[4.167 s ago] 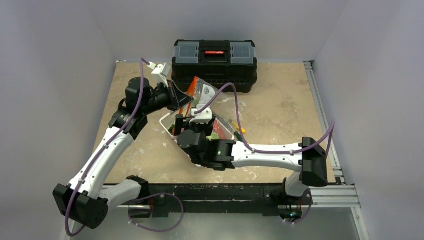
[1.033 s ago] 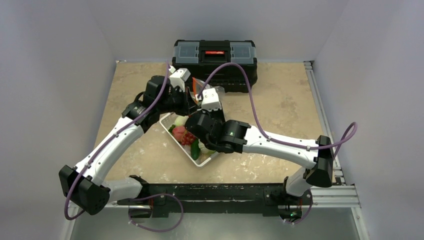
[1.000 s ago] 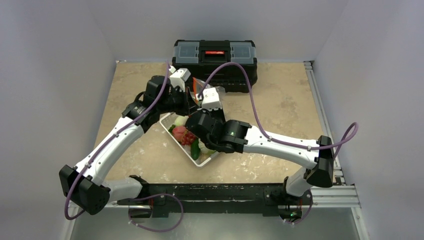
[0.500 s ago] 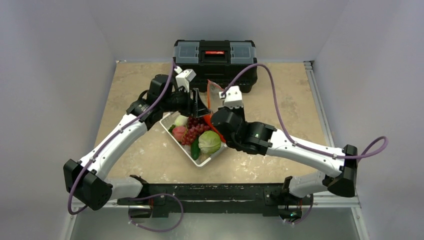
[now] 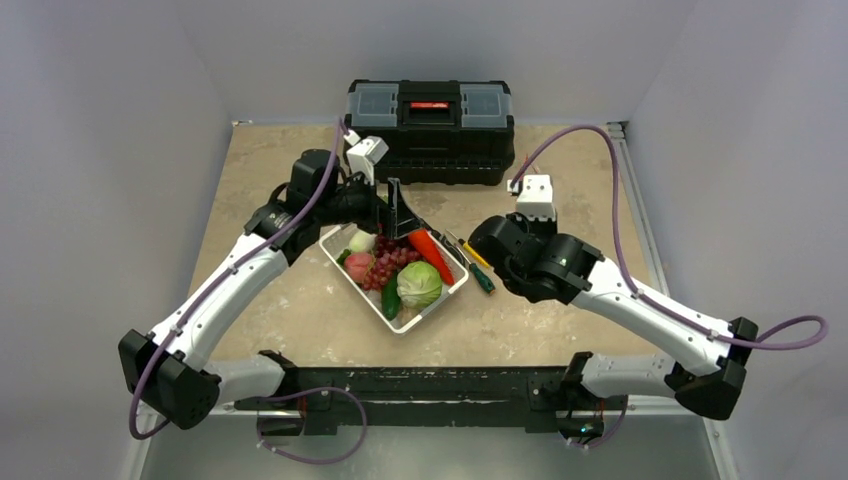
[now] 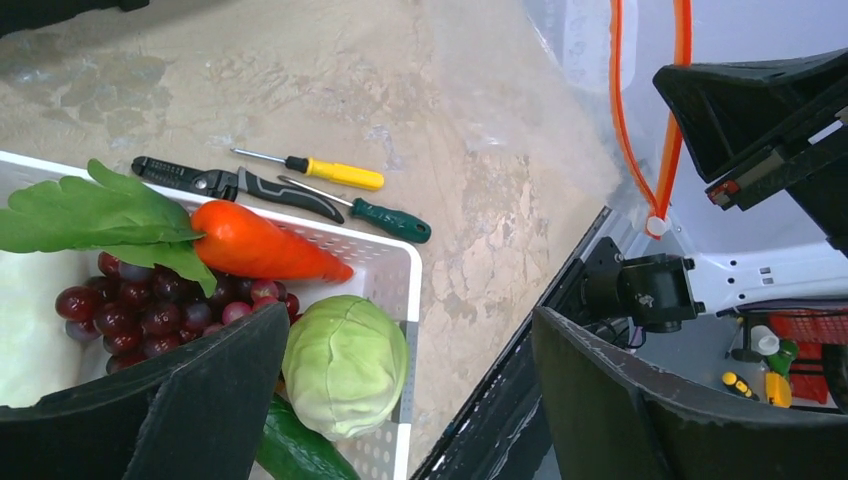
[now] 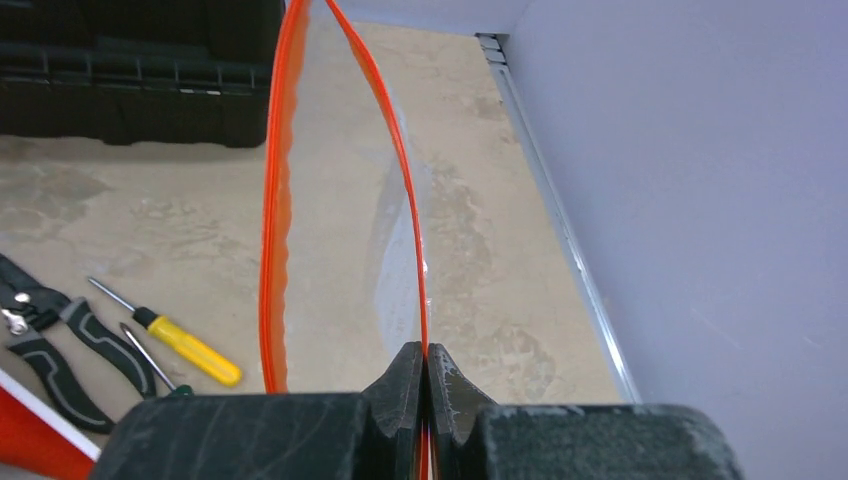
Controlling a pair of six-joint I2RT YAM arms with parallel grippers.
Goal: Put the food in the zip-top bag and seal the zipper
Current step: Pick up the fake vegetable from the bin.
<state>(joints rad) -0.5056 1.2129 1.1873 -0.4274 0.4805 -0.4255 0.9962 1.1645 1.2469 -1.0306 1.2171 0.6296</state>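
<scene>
In the right wrist view my right gripper [image 7: 426, 350] is shut on the thin orange-red zipper [image 7: 410, 190] of the clear zip-top bag [image 7: 340, 200], whose mouth gapes in a long loop above the table. My left gripper [image 6: 410, 340] is open, hanging over the far edge of the white basket [image 6: 410, 270] with nothing between its fingers. The food lies in that basket: carrot [image 6: 260, 245], dark grapes [image 6: 150, 310], cabbage [image 6: 345, 365], cucumber [image 6: 300, 455] and a pink piece [image 5: 358, 265]. The bag's zipper [image 6: 618, 100] also shows beside the right gripper's black body in the left wrist view.
A black toolbox [image 5: 430, 115] stands at the back. Right of the basket lie a yellow screwdriver [image 6: 335, 172], a green screwdriver [image 6: 390, 220] and black shears [image 6: 230, 185]. A metal rail [image 5: 640, 210] runs along the table's right edge.
My left gripper has opened and let go of the bag. The right arm has swung right, away from the basket, carrying the bag by its zipper; the food is now uncovered.
</scene>
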